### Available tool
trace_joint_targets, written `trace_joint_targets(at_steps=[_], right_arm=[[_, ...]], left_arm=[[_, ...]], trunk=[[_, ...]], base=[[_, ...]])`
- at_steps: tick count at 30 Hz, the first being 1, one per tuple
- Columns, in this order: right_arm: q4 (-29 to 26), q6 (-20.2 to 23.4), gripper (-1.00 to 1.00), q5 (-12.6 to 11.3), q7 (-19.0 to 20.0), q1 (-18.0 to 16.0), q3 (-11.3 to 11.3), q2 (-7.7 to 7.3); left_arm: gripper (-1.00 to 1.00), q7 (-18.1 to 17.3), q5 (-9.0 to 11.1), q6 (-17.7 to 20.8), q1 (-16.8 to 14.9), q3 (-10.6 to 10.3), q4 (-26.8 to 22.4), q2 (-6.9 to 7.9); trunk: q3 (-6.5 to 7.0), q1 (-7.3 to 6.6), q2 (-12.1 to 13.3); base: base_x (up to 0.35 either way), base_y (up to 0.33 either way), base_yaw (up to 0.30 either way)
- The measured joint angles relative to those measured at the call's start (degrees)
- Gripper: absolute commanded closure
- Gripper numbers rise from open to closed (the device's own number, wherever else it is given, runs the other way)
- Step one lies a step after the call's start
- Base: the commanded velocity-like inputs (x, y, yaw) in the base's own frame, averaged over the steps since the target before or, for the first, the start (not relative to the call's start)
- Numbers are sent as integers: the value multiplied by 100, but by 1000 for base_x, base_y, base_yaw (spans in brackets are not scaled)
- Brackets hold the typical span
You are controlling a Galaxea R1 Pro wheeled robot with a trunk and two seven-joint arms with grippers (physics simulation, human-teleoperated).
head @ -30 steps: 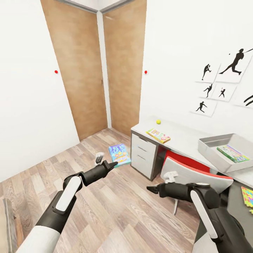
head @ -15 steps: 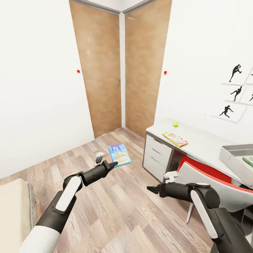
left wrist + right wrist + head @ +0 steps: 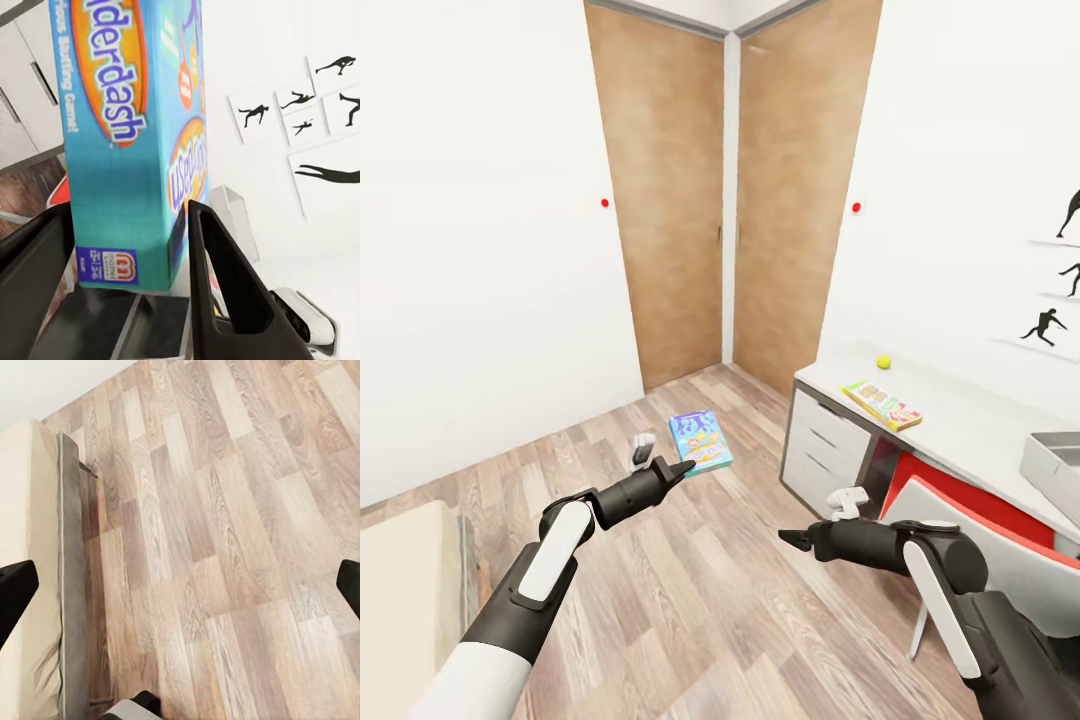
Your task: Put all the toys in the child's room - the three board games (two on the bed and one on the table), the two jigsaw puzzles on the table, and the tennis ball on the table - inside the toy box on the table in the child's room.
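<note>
The left gripper [image 3: 682, 466] clamps the blue board game [image 3: 700, 441], held out at eleven o'clock. The right gripper [image 3: 792, 539] hangs spread apart, empty. At two o'clock, the table [image 3: 970, 425] carries another board game [image 3: 883, 404] and the tennis ball [image 3: 883, 362].

The blue board game [image 3: 700, 441], a thin flat box with a busy printed cover, is held at one end between the fingers of the left hand [image 3: 660, 462], above the wood-plank floor. On the light grey surface [image 3: 960, 425] lies a second board game [image 3: 882, 404], yellow-green and red, flat near the front edge. The tennis ball [image 3: 883, 362], small and yellow-green, rests just behind it. A corner of the grey toy box [image 3: 1055, 462] stands farther along the surface.
</note>
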Motion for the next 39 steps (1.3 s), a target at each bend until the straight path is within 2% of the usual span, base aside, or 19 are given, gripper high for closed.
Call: trace_joint_targets(at_steps=[39], right_arm=[[-55, 0, -100, 0, 4, 5, -5, -26]], left_arm=[[100, 25, -35, -2, 0, 0, 1, 0]], trunk=[[0, -1, 0]], base=[[329, 0, 2]])
